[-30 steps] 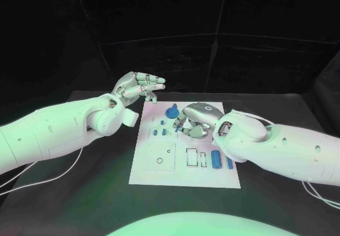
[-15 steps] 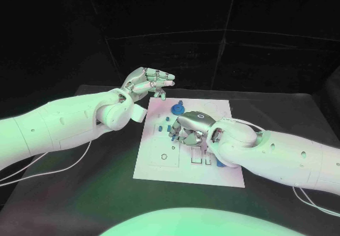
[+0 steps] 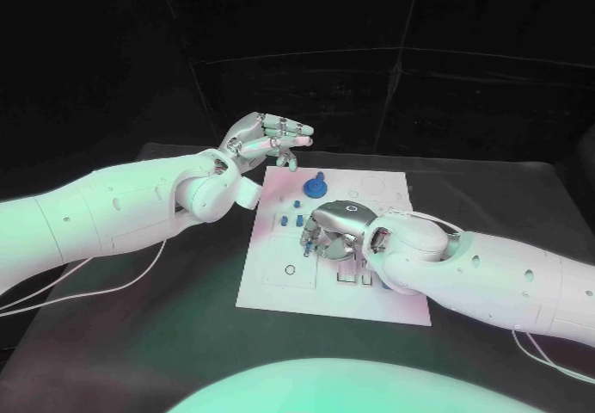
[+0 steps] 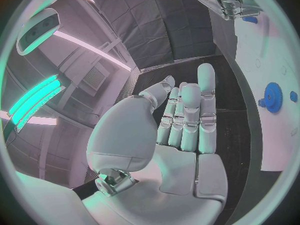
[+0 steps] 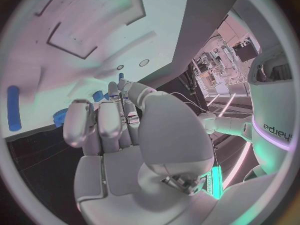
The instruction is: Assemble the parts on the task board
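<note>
Right robot hand (image 3: 333,225) low over board (image 3: 378,297) centre, fingers curled, contents unclear; left robot hand (image 3: 263,140) curled, empty, beyond far edge. Best seated vertically, slowly.

Head cam looks down at task board (image 3: 279,284); both wrist cams, close up, share it.

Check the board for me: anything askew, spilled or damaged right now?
Nothing stands out. The task board lies flat on the table, and the blue gear lies flat near its far end. The right hand is down over the middle parts, hiding some; the left hand hovers off the board's far corner, fingers curled, holding nothing visible.
</note>
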